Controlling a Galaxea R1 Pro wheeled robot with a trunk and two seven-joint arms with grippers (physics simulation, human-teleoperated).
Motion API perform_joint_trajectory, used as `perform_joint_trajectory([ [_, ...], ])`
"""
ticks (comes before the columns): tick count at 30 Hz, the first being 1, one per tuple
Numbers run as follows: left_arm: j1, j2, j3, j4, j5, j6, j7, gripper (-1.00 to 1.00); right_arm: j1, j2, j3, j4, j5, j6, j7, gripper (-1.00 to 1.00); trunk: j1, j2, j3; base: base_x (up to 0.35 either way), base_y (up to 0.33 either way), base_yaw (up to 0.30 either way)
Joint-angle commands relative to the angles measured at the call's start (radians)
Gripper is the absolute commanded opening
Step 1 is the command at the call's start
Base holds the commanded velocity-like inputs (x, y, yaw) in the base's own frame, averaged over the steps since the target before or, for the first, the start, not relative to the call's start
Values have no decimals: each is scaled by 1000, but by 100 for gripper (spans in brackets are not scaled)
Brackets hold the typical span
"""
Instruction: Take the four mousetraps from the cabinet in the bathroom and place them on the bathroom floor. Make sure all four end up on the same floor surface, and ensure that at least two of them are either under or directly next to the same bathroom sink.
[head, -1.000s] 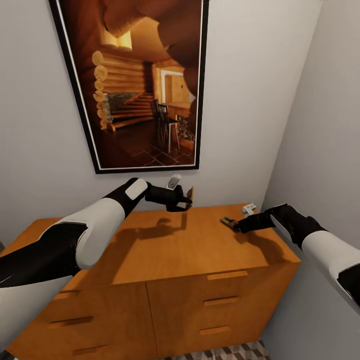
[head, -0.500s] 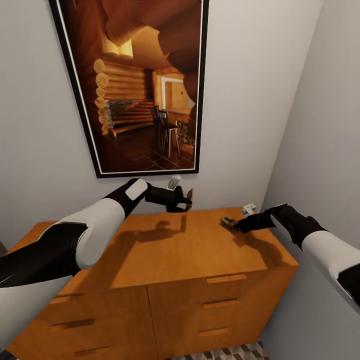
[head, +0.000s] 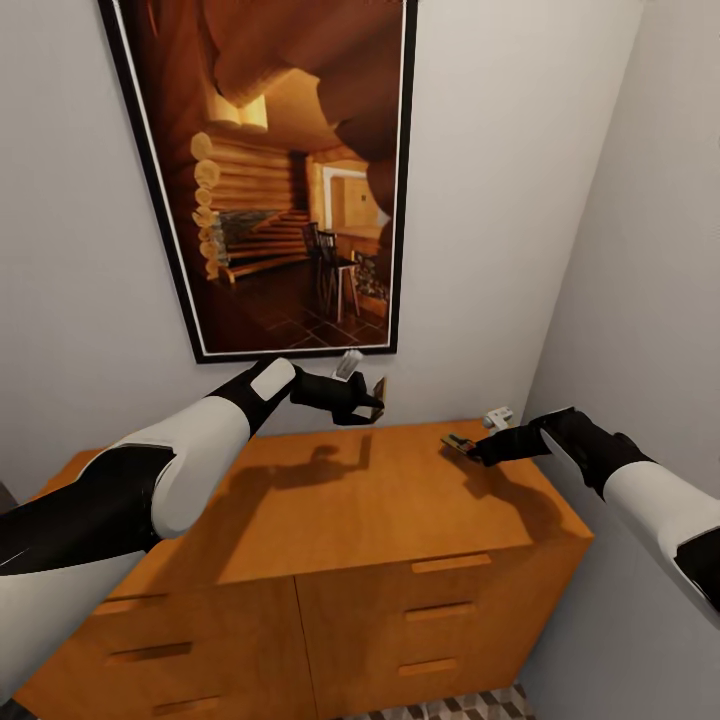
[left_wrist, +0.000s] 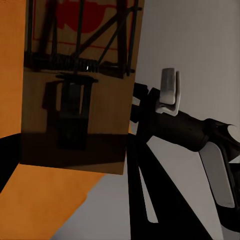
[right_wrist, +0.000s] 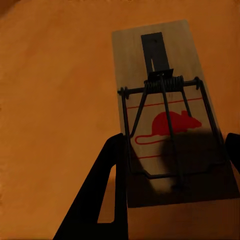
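Over the orange-brown cabinet (head: 340, 510), my left gripper (head: 372, 402) is shut on a brown mousetrap (head: 381, 389) held on edge near the wall; in the left wrist view this trap (left_wrist: 80, 100) shows wire and a red mark. My right gripper (head: 472, 450) is shut on a second brown mousetrap (head: 457, 441), just above the cabinet's right part; the right wrist view shows its red mouse print (right_wrist: 165, 125) between dark fingers (right_wrist: 107, 185). A pale grey bracket sits on my right wrist. Another pale one (head: 348, 364) sits on my left wrist.
A large framed picture (head: 280, 170) hangs on the wall above the cabinet. A grey side wall (head: 650, 300) closes in on the right, next to my right arm. A strip of cube-pattern floor tiles (head: 450, 708) shows below the drawer fronts.
The whole view has shifted: cabinet and picture sit lower in the picture. Both grippers with their traps now stand a little higher above the cabinet top.
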Motion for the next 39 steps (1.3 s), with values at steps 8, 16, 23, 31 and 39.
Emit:
perform_joint_trajectory([
  [8,-1,0,-1,1,-16,-1,-8,-100,-1,-2,6,-1,-11,9,-1,-100,-31,55,25,0,0,0],
  [16,-1,0,-3,5,-17,-1,-7,-100,-1,-1,7,-1,-11,7,-1,-100,-61,111,60,-30,-4,46],
  [23,-1,0,-4,6,-17,-1,-7,-100,-1,0,8,-1,-11,7,-1,-100,-88,160,86,-263,-64,25],
  [31,-1,1,-4,6,-17,-1,-7,-100,-1,0,9,-1,-11,7,-1,-100,-119,216,115,-294,-75,40],
  [39,0,2,-4,5,-33,-1,-7,-100,-1,0,9,-1,-11,7,-1,-100,-134,244,136,-186,-52,122],
])
